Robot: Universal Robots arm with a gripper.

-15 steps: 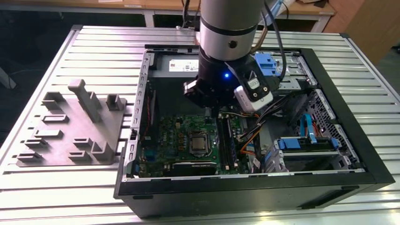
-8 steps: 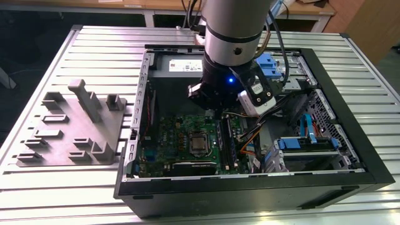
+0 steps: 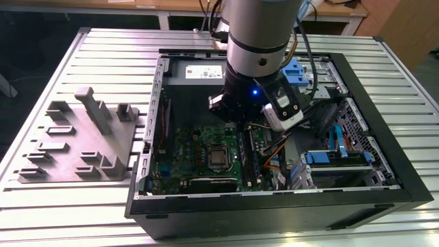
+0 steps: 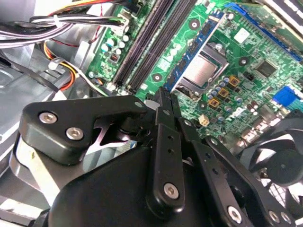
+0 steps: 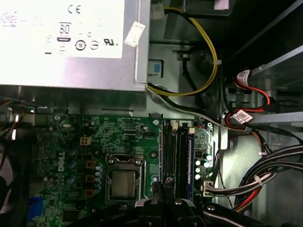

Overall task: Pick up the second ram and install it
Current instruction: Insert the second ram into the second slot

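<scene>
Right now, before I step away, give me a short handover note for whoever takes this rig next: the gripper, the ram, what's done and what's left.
Gripper: shut, fingers pressed together with nothing seen between them. It hangs inside the open computer case, just above the memory slots beside the processor socket.
Second ram: in the exterior view, what looks like it stands in the slots. I cannot tell whether it is fully seated.
Grey tray: on the table, at the exterior view's left of the case.
Done: pick-up and carry, by the look of it.
Left: seating and latches unconfirmed.
</scene>
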